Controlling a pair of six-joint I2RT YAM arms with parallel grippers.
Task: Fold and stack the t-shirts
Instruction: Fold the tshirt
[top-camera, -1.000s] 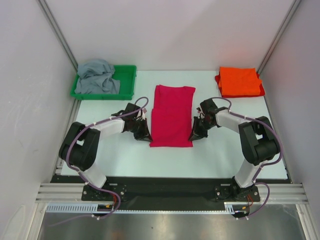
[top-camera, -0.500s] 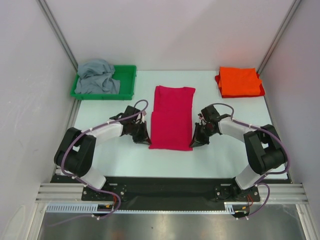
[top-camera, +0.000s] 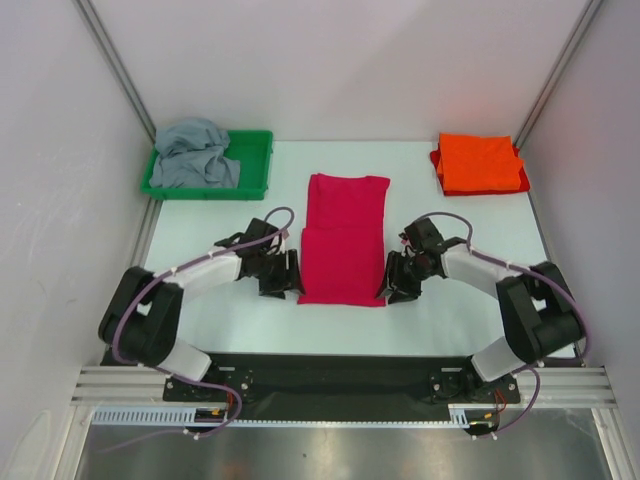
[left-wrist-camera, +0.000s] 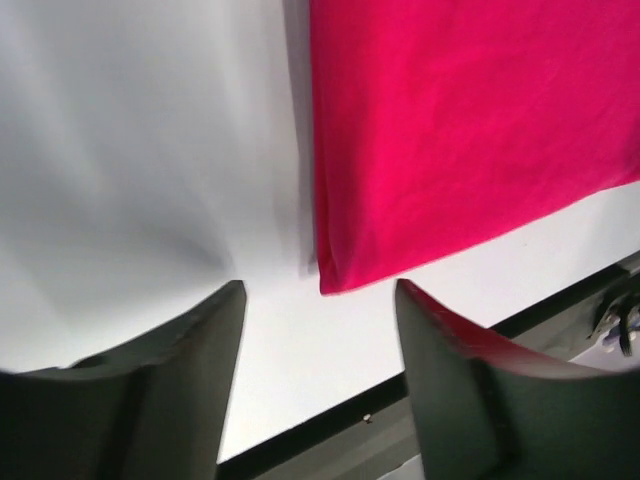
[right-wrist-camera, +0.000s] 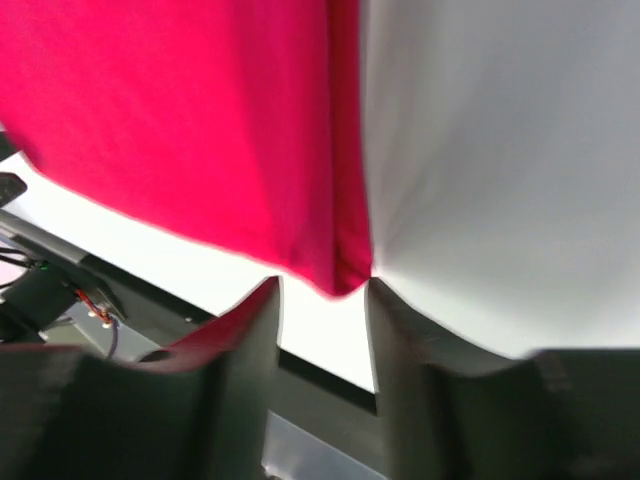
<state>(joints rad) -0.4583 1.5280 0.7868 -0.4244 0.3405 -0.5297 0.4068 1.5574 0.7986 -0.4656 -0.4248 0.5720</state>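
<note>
A crimson-pink shirt (top-camera: 343, 240) is laid flat in the middle of the white table (top-camera: 450, 310) as a long strip running from near to far, and its near half is seen to be doubled over, a fold line showing across the strip about halfway along. The left gripper (left-wrist-camera: 320, 300) is lowered just beside the near left corner of this shirt; its jaws are spread wide, and nothing is held between them, the corner of the cloth lying on the table just beyond the fingertips. The right gripper (right-wrist-camera: 322, 295) is placed at the near right corner; its jaws are parted less widely, and the tip of the corner is seen at the gap, unclamped. An orange shirt (top-camera: 478, 163) is folded into a square at the far right corner of the table. A grey shirt (top-camera: 192, 160) is bunched in a green tray (top-camera: 258, 150) at the far left.
</note>
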